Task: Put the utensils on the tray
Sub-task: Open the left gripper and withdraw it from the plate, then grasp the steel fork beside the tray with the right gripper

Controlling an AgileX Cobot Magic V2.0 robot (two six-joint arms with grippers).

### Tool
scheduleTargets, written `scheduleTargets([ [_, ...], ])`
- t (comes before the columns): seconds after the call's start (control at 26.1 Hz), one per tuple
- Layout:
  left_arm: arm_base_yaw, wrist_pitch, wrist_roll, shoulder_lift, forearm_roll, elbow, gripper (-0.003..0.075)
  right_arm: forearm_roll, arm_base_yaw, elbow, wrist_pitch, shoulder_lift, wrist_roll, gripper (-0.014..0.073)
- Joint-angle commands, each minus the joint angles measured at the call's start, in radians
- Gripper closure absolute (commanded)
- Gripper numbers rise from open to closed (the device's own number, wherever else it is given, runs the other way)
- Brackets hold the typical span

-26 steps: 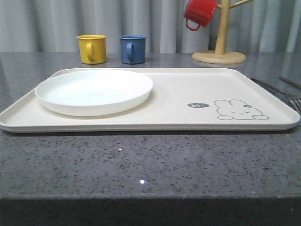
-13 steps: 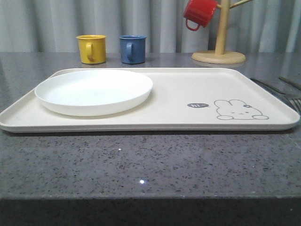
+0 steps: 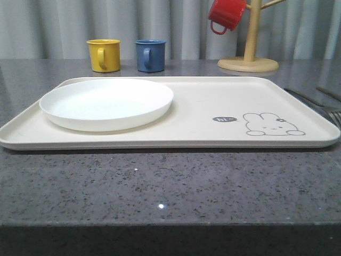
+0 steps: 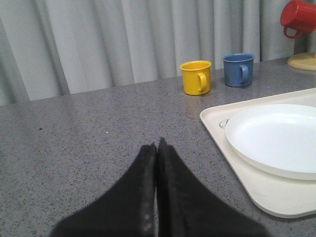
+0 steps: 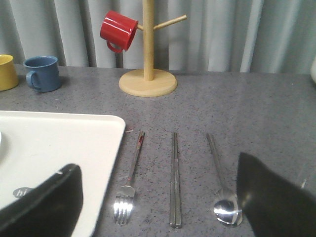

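Note:
The cream tray (image 3: 213, 106) with a rabbit drawing lies across the grey counter, with a round white plate (image 3: 106, 104) on its left half. To the right of the tray, three utensils lie side by side on the counter. The fork (image 5: 134, 163) is closest to the tray's edge (image 5: 106, 163), then the chopsticks (image 5: 175, 182), then the spoon (image 5: 227, 211). My right gripper (image 5: 158, 207) is open above their near ends, with nothing between its fingers. My left gripper (image 4: 157, 148) is shut and empty over bare counter, left of the tray (image 4: 256, 190).
A yellow mug (image 3: 104, 55) and a blue mug (image 3: 150, 55) stand behind the tray. A wooden mug tree (image 3: 249, 53) at the back right carries a red mug (image 3: 226, 14). The fork (image 3: 309, 100) and chopsticks (image 3: 329, 94) reach the front view's right edge.

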Motion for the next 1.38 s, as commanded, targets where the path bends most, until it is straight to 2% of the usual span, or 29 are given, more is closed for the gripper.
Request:
scheduleTargets([
  [0.0, 0.004, -0.089, -0.013, 0.011, -0.006, -0.024, 0.0738, -0.008, -0.003, -0.054, -0.05, 0.068, -0.006, -0.006],
  [0.15, 0.004, -0.089, -0.013, 0.011, -0.006, -0.024, 0.0738, -0.008, -0.003, -0.145, 0.039, 0.254, -0.006, -0.006],
  [0.38, 0.004, -0.089, -0.013, 0.011, -0.006, -0.024, 0.0738, -0.008, -0.003, -0.341, 0.253, 0.563, -0.006, -0.006],
  [0.69, 0.004, -0.089, -0.013, 0.011, -0.006, -0.024, 0.0738, 0.005, -0.002, -0.547, 0.367, 0.884, -0.006, -0.005],
  [1.04, 0.004, -0.089, -0.013, 0.011, -0.006, -0.024, 0.0738, 0.061, -0.001, -0.654, 0.395, 1.055, -0.006, 0.0224],
  [1.34, 0.004, -0.089, -0.013, 0.011, -0.006, -0.024, 0.0738, 0.07, 0.061, -0.76, 0.441, 1.181, -0.006, 0.0244],
])
